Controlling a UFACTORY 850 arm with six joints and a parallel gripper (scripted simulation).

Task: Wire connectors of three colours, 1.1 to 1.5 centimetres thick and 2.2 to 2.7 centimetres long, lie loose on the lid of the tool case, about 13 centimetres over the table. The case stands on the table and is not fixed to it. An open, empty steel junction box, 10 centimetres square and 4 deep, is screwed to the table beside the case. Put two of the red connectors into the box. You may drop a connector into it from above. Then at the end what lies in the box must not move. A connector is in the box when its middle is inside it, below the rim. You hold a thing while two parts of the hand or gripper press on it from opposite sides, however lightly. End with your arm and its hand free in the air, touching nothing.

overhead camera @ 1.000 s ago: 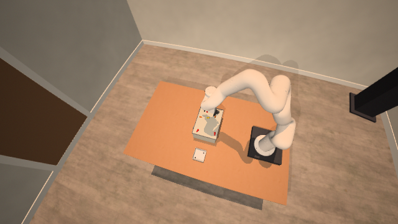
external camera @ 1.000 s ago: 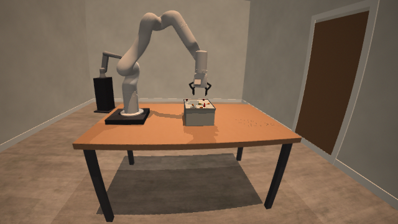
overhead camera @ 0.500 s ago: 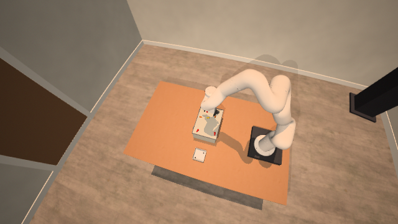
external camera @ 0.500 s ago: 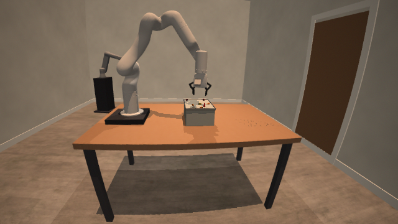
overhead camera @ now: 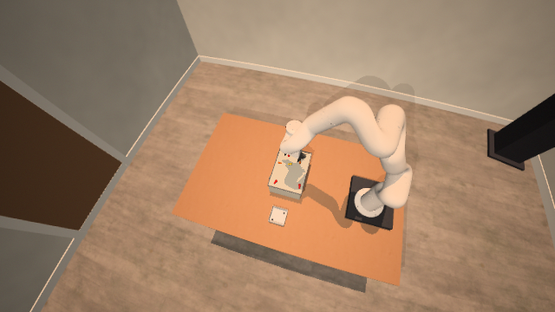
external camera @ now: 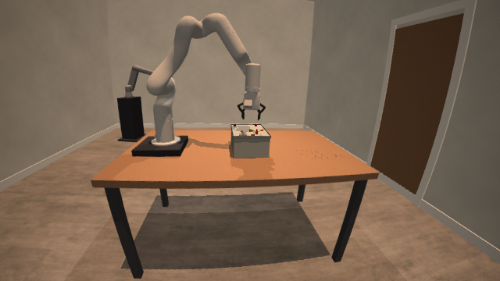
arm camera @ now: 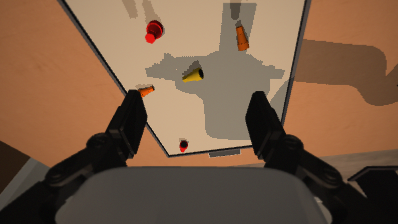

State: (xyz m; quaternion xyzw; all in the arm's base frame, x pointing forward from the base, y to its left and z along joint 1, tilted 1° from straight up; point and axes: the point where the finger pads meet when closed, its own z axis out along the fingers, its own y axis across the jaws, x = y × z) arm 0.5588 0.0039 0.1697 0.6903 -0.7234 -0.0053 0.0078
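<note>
two red connectors are wanted in the junction box (overhead camera: 278,216), so the gripper (arm camera: 196,122), jaws spread fully and holding nothing, hangs over the tool case lid (arm camera: 260,40), likely lining up on the near red connector (arm camera: 183,145).

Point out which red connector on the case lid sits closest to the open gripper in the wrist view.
The small red connector at the lid's near edge, between the fingers of the gripper. The other red connector lies far up the lid, beyond the yellow one.
</note>
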